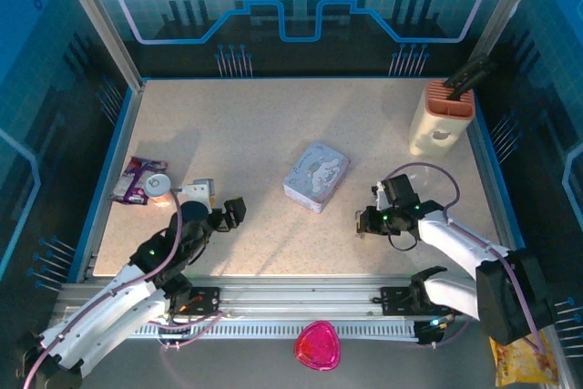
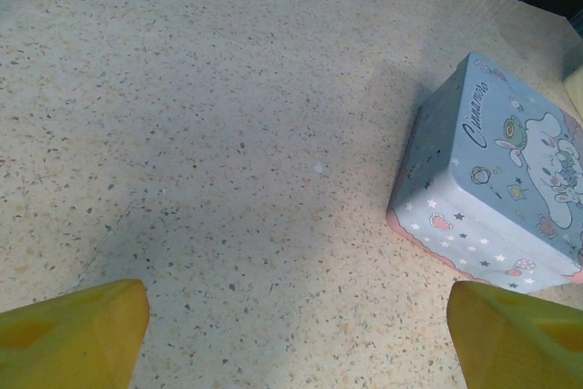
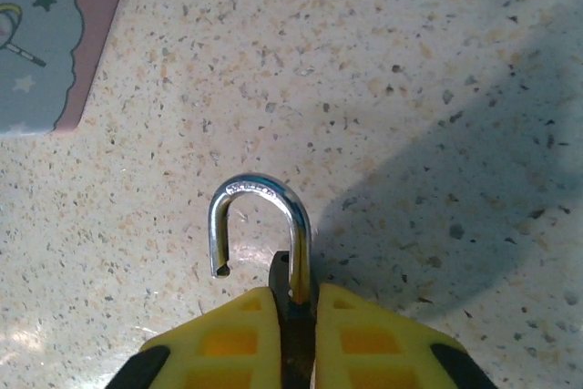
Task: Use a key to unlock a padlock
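Speckled table (image 1: 273, 134), blue-lit enclosure. Item: padlock (image 3: 299, 243), just over the table near the cartoon tin (image 1: 315, 176). My right gripper (image 3: 293, 305) has its fingers pressed together on the dark body. Shackle: one leg sprung free, so I judge the unlocking done. Key: I cannot tell where it lies. Left gripper (image 2: 296, 339): fingers spread, empty. Remaining, perhaps: set the padlock down.

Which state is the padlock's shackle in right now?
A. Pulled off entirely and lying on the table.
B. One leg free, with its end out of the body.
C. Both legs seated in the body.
B: the padlock is pinched in the right gripper, and one leg of its silver shackle ends in the open, outside the dark body.
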`<act>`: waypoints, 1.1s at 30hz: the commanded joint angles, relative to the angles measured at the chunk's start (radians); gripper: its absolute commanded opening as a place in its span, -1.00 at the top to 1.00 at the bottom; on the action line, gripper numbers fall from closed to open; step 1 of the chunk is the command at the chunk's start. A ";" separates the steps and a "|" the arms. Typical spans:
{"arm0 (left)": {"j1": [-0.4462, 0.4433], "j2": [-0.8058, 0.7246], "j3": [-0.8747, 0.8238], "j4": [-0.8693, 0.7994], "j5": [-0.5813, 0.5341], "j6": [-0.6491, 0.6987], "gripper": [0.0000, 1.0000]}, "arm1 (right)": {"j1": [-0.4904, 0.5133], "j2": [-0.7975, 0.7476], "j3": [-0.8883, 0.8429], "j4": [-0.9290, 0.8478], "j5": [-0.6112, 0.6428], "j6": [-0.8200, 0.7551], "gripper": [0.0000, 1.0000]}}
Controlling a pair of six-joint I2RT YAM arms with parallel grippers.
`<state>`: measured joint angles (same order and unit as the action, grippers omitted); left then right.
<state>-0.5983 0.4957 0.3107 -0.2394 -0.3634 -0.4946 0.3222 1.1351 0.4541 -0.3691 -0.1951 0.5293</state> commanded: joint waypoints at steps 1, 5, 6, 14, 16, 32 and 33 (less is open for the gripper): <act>0.008 0.007 -0.008 0.008 -0.028 0.027 -0.73 | 0.008 0.005 0.011 -0.020 0.031 -0.011 0.56; 0.009 0.007 -0.003 0.011 -0.058 0.035 -0.75 | 0.007 -0.028 0.021 -0.052 0.069 -0.018 0.31; 0.008 0.009 -0.001 0.009 -0.071 0.037 -0.76 | 0.007 -0.038 0.030 -0.065 0.074 -0.025 0.24; 0.011 0.063 0.054 0.077 -0.213 0.149 -0.98 | 0.008 -0.162 0.123 -0.169 0.179 -0.101 -0.12; 0.012 0.089 0.064 0.133 -0.282 0.199 -0.99 | 0.006 -0.206 0.154 -0.159 0.231 -0.132 -0.21; 0.194 0.525 -0.038 0.864 -0.259 0.668 -0.98 | -0.034 -0.270 -0.018 0.468 0.558 -0.554 -0.99; 0.224 0.568 -0.044 0.897 -0.226 0.666 -0.98 | -0.045 -0.253 -0.045 0.524 0.555 -0.568 -0.99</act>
<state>-0.4305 0.9947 0.2981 0.5026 -0.6609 0.1204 0.3069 0.8524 0.4709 -0.0418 0.2787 0.0643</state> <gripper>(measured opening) 0.991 0.996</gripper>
